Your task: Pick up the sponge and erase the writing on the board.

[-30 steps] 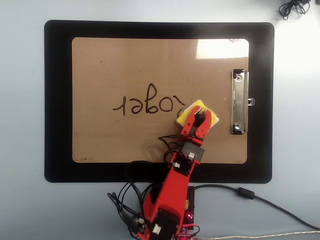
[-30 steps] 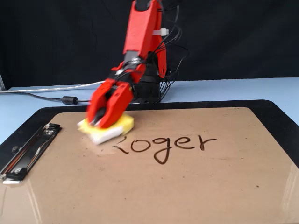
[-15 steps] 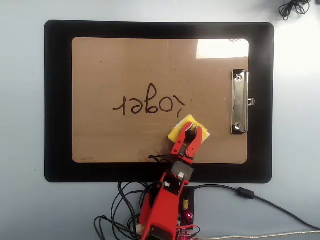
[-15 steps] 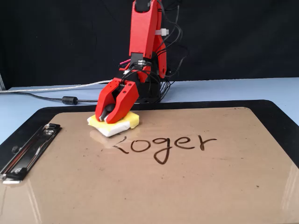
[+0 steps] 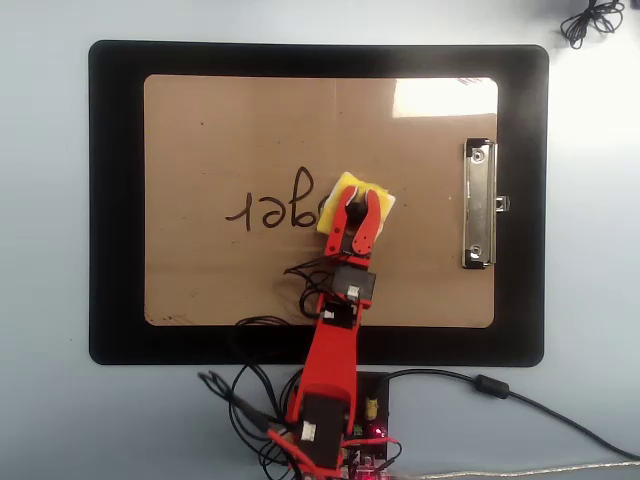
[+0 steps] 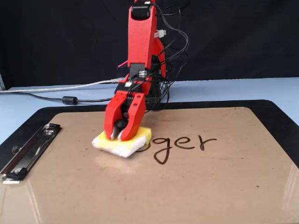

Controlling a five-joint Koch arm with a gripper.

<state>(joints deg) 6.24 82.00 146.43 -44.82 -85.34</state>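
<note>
The yellow sponge [image 5: 377,198] [image 6: 122,143] with its white underlayer lies flat on the tan board [image 5: 230,130] [image 6: 187,186], over the right end of the writing as the overhead view shows it. My red gripper [image 5: 356,201] [image 6: 119,137] presses down on the sponge, its jaws shut on the sponge's centre. Only the dark letters "ger" and part of the "o" of the writing [image 5: 265,210] [image 6: 184,145] show beside the sponge. The rest of the word is under the sponge or gone; I cannot tell which.
The board rests on a black mat [image 5: 115,200] [image 6: 280,112]. Its silver clip [image 5: 479,205] [image 6: 28,151] sits on the right short edge in the overhead view. My arm's base and tangled cables [image 5: 250,420] lie at the mat's near edge, with a grey cable [image 5: 500,390] trailing right.
The gripper has carried the sponge from near the board's lower edge up and left in the overhead view, onto the start of the word. The first letter no longer shows.
</note>
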